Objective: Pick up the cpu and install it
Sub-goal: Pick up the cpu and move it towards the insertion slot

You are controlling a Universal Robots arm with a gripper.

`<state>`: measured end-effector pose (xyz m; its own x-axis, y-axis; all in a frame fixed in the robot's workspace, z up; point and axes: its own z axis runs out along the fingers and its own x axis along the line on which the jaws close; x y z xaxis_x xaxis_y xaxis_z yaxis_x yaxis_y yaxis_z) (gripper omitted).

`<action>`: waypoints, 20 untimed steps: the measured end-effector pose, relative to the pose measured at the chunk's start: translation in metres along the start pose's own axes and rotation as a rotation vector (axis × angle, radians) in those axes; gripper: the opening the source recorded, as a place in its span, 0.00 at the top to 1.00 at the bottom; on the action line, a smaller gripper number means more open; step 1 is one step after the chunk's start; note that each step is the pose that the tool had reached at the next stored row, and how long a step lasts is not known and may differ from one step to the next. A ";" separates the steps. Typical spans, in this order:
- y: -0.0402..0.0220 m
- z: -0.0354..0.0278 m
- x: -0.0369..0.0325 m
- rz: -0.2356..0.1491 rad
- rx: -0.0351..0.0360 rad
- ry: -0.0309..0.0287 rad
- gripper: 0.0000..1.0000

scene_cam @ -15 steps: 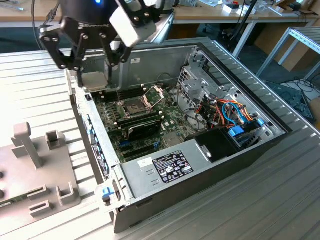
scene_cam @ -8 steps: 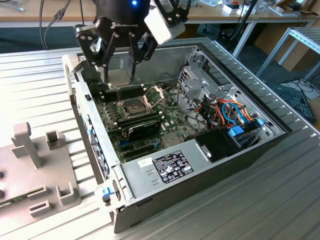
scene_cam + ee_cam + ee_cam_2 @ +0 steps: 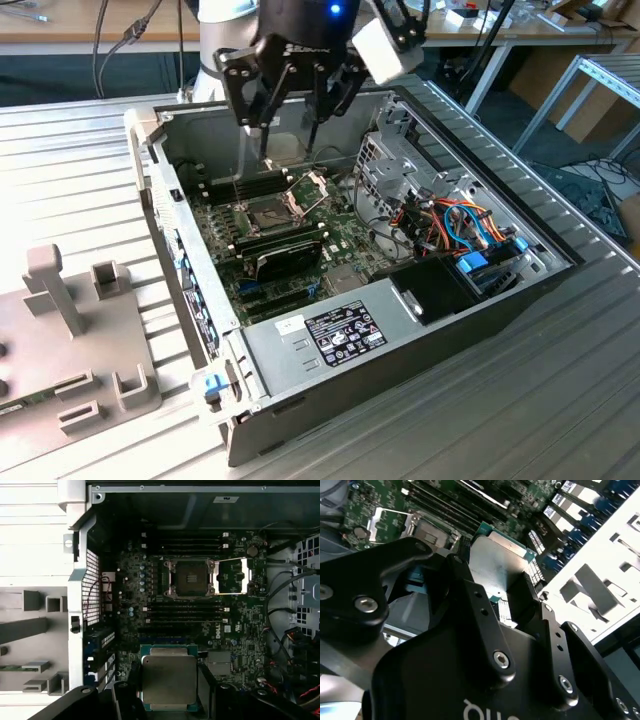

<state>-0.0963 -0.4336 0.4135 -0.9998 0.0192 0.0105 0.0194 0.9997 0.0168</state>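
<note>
Close by, the gripper (image 3: 170, 687) pinches the cpu (image 3: 169, 677) by two opposite edges, silver top up, hanging over the green board (image 3: 240, 615). I'd hold it level and square its corners to the open socket (image 3: 192, 578) beyond. Its underside is hidden, and any corner mark is too small to make out.

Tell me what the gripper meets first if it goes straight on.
Likely the motherboard near the open socket, the cpu in the gripper touching first; whether it lines up with the socket is unclear.
</note>
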 end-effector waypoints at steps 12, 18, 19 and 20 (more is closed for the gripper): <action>0.0047 0.0017 -0.0569 -0.001 0.0000 0.0003 0.45; 0.0194 0.0079 -0.0610 -0.004 0.0000 0.0003 0.45; 0.0223 0.0093 -0.0611 -0.004 -0.0002 0.0003 0.45; 0.0248 0.0104 -0.0612 -0.004 -0.0001 0.0004 0.45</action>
<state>-0.0347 -0.4098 0.4029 -0.9998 0.0147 0.0108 0.0149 0.9997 0.0170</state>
